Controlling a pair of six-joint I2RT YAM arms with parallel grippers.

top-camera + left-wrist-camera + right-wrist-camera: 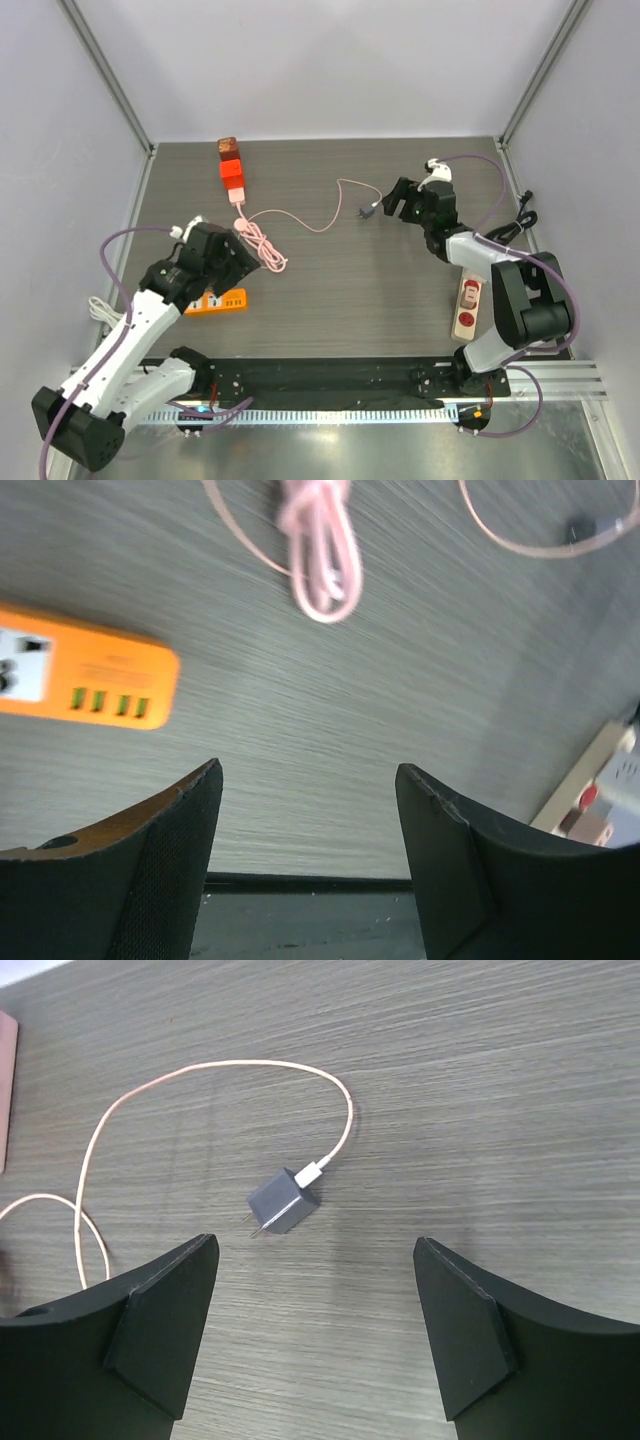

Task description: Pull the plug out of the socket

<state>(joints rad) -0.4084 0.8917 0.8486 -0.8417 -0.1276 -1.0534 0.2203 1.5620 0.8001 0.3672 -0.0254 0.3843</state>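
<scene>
Step in hand: by my reading the pull is already done; the grey charger plug (283, 1205) lies loose on the counter (400, 290) with its prongs bare, plugged into nothing; what remains looks like clearing the arms away.
Next move: probably a plain retreat of the right tool (315, 1335) up and back from the plug, without snagging the cable; nothing needs gripping as things lie.
Right tool: jaws spread wide, holding nothing; it hovers above the counter.
Plug relative to right tool: just ahead of the gap between the two fingers, nearer the left finger than the right; apart from both, not touched.
Pink cable (200, 1075): runs from the plug's far end, arcs away ahead and to the left of the right tool; its bundled coil (322, 550) lies ahead of the left tool.
Left tool (310, 855): jaws wide, empty, hanging over bare counter.
Orange power strip (85, 670): ahead and to the left of the left tool; its visible sockets are unoccupied.
White power strip (468, 305): on the counter behind the right tool, close to that arm's base; whether anything is plugged in there I cannot tell.
</scene>
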